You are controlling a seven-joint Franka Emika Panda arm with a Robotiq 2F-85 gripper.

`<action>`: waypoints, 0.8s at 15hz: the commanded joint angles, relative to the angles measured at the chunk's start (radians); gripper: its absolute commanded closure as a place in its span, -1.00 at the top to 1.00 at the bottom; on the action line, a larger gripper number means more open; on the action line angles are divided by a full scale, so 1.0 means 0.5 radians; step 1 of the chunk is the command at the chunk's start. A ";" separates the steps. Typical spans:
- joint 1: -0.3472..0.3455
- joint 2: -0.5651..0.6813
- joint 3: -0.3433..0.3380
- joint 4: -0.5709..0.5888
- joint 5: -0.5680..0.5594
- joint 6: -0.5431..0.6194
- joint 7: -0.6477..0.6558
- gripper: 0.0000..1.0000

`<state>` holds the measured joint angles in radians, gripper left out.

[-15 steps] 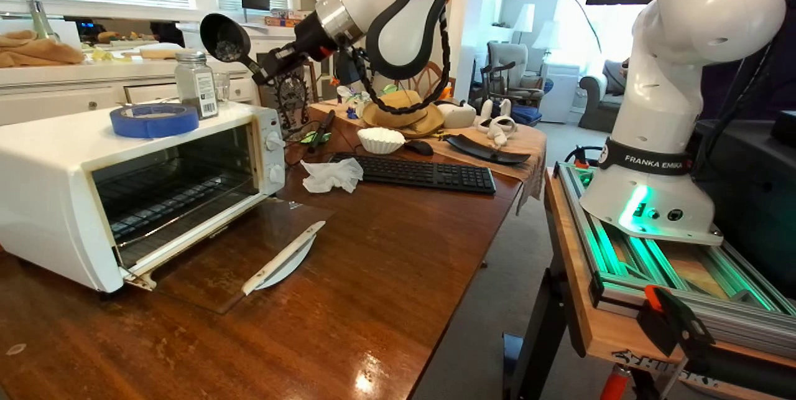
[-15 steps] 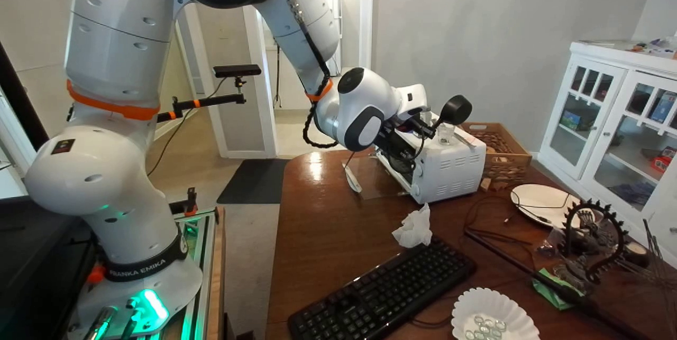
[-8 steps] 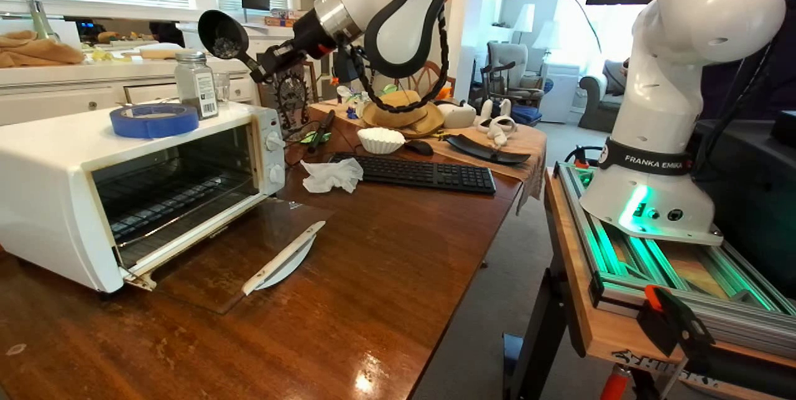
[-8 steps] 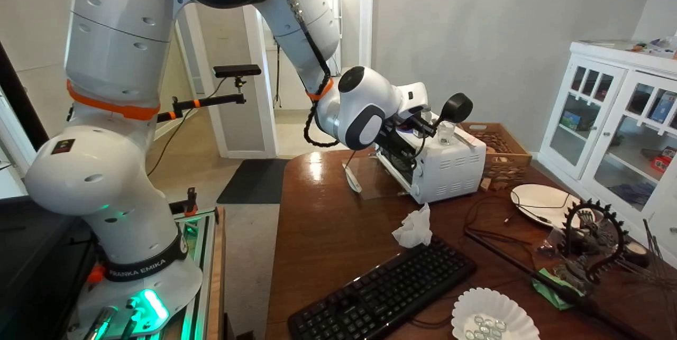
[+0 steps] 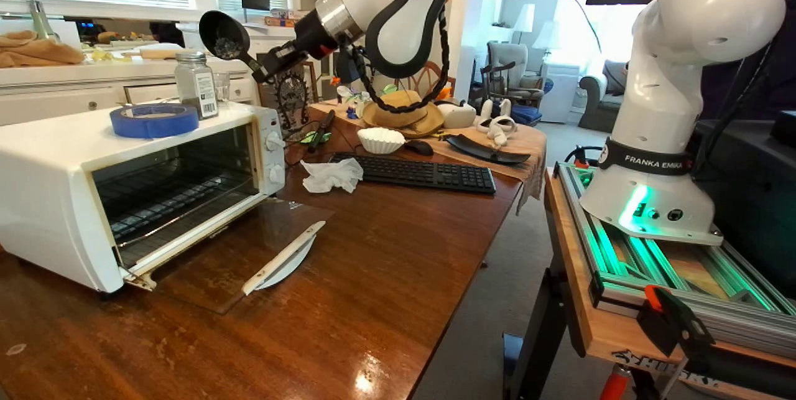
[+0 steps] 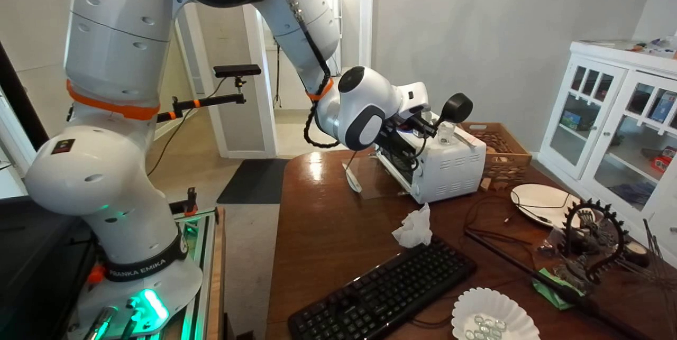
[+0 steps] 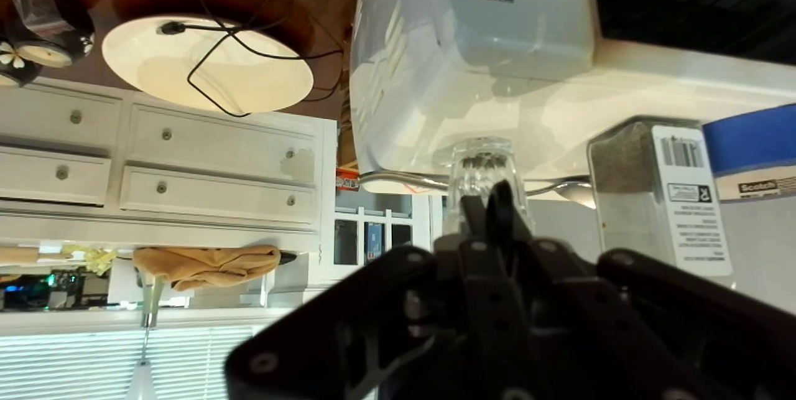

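The gripper (image 5: 261, 70) clasps a black scoop (image 5: 222, 30) (tilted), open air between it and the oven edge (image 5: 234, 116).

Open air surrounds the scoop (image 6: 456, 109); lower, jar (image 5: 198, 86) and glass (image 7: 482, 170) obstruct the oven top (image 5: 65, 134).

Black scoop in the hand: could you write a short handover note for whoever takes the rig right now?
Hand: shut on the black scoop.
Things: scoop in the air, tilted, with grey contents. A glass, a jar and blue tape are on top of the toaster oven; its door is down.
Done: scoop gripped and clear of any surface.
Left: scoop not yet emptied or set down. Move it gently; at that tilt the contents might spill.
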<state>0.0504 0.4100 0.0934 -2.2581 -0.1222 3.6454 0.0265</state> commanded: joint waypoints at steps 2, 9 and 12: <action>0.066 -0.041 -0.066 -0.047 0.076 -0.021 -0.123 -0.97; 0.096 -0.046 -0.100 -0.061 0.061 -0.029 -0.196 -0.97; 0.120 -0.044 -0.117 -0.054 0.071 -0.028 -0.234 -0.97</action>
<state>0.0825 0.4099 0.0526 -2.2645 -0.1221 3.6453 -0.0513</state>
